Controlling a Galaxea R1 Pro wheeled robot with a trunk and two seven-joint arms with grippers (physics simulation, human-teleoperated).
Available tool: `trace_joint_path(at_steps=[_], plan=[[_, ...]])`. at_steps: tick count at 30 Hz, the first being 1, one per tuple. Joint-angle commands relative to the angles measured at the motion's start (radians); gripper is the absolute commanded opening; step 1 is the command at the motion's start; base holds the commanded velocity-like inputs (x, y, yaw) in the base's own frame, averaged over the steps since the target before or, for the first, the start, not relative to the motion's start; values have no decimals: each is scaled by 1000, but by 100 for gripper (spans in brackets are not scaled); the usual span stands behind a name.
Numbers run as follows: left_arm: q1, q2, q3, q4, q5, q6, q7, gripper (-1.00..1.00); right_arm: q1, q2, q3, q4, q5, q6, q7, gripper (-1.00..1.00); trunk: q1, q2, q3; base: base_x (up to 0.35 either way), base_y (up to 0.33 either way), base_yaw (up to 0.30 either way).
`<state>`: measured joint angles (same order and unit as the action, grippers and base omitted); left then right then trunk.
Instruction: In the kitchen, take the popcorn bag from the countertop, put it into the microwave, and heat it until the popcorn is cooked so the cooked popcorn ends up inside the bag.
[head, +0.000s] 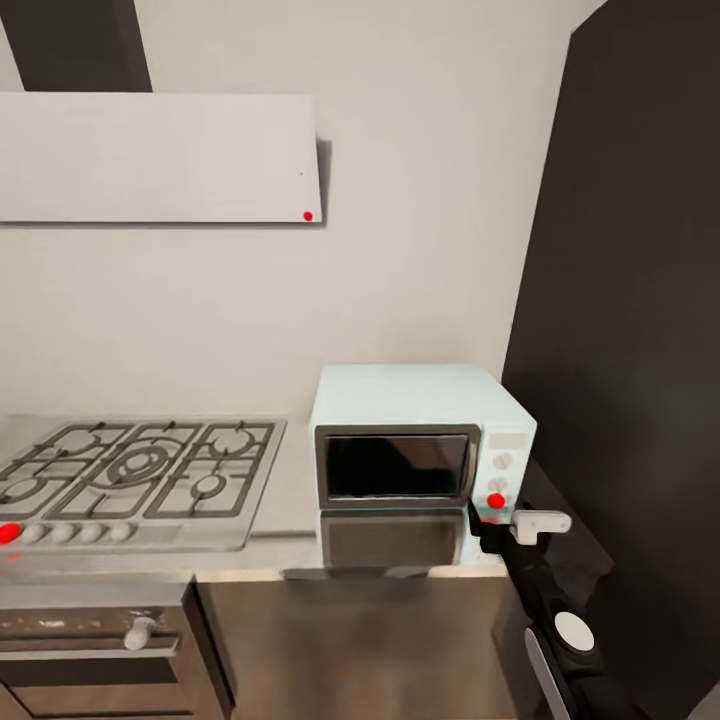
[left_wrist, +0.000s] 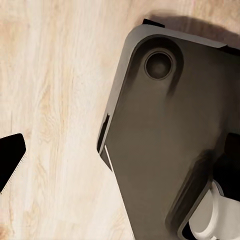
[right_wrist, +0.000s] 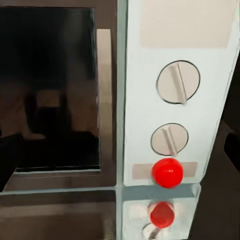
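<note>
Could miss with the right pincer (head: 492, 528) and bump a knob (right_wrist: 178, 82) instead of the red button (right_wrist: 167, 172) just below. Could shove the microwave (head: 400, 400) back on the worktop (head: 290, 500) by pushing too hard. Cannot tell if the pincer tips are apart or together. Reaching up from the near right, tip at the microwave's near right corner. Cannot see through the dark door glass (head: 395, 465) to check for the popcorn bag.
</note>
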<state>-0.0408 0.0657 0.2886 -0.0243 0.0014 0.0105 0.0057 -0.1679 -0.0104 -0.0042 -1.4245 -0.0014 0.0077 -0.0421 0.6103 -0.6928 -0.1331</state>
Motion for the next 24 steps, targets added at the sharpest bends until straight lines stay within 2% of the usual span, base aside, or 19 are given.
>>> trace_joint_path(at_steps=[1,12,24], plan=[[-1,-1,3,0,0,1,1,100,-1,0,1,-1,0,0,-4,100,1,-1,-2,279,155,0],[-1,-18,0,0,0,-3,0,100,0,0,1,-1,0,-3,-4,100,1,-1,-2,148,21,0],[-1,-18,1,0,0,-3,0,100,-1,0,1,-1,0,-3,-4,100,1,-1,-2,110,0,0]])
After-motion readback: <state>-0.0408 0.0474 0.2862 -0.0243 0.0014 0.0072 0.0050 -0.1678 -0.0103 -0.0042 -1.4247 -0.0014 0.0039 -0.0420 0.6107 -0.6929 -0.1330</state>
